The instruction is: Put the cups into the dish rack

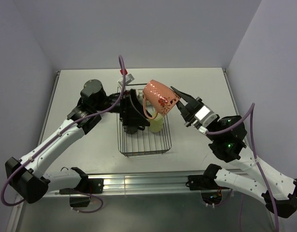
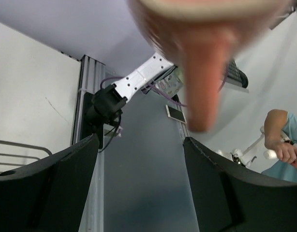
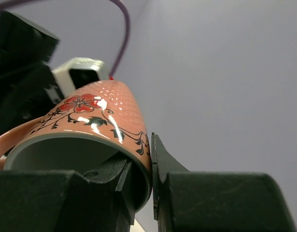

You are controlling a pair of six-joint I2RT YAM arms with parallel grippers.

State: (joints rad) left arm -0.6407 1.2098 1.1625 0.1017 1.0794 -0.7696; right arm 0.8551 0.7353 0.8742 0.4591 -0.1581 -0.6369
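My right gripper [image 1: 176,98] is shut on the rim of the salmon-pink mug [image 1: 160,96], which has a flower pattern, and holds it tilted in the air above the far right part of the black wire dish rack [image 1: 139,147]. In the right wrist view one finger is inside the mug [image 3: 100,116] and the other outside, the gripper [image 3: 149,159] pinching its wall. A pale yellow mug [image 1: 156,123] sits in the rack just under it. My left gripper [image 1: 134,115] hovers over the rack, open and empty [image 2: 141,140], with the pink mug's handle [image 2: 201,72] blurred close above it.
The rack stands mid-table between the two arms. An aluminium rail [image 1: 139,183] runs along the near edge, also seen in the left wrist view [image 2: 88,96]. Grey walls close the table's sides and back. A person's arm [image 2: 281,137] shows beyond the table.
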